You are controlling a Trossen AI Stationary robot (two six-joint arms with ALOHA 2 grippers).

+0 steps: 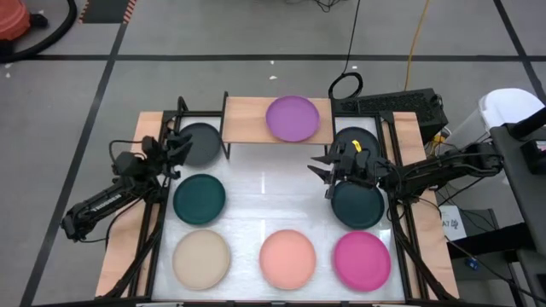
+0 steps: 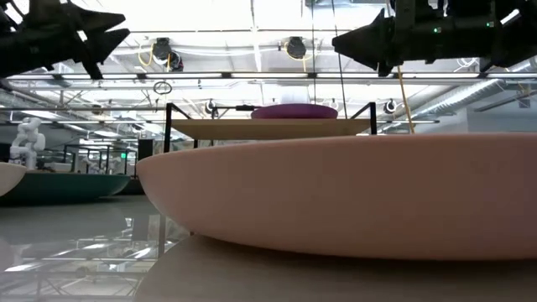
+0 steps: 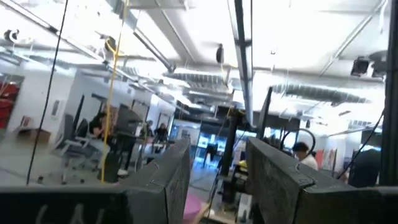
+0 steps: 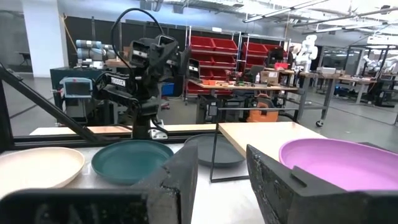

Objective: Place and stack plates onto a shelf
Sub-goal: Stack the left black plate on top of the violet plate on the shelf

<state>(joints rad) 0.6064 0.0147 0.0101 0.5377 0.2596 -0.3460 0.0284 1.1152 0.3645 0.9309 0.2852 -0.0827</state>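
The light-wood shelf (image 1: pixel 247 119) stands at the table's far edge, with the purple plate (image 1: pixel 293 118) lying flat on its right half. On the white table lie two dark grey plates (image 1: pixel 202 141) (image 1: pixel 351 136), two dark teal plates (image 1: pixel 200 199) (image 1: pixel 358 207), a beige plate (image 1: pixel 201 258), a salmon plate (image 1: pixel 287 258) and a magenta plate (image 1: pixel 362 259). My left gripper (image 1: pixel 177 147) hovers open beside the left grey plate, raised above the table (image 2: pixel 101 38). My right gripper (image 1: pixel 322 175) is open too, raised (image 2: pixel 369 42), between the right grey and right teal plates, and points toward the table's left.
Black frame rails (image 1: pixel 153 222) (image 1: pixel 401 230) run along the table's left and right sides. The shelf's left half (image 4: pixel 261 134) is bare wood. The salmon plate (image 2: pixel 352 193) fills the low view. Cables and a black box (image 1: pixel 401 104) lie beyond the far right corner.
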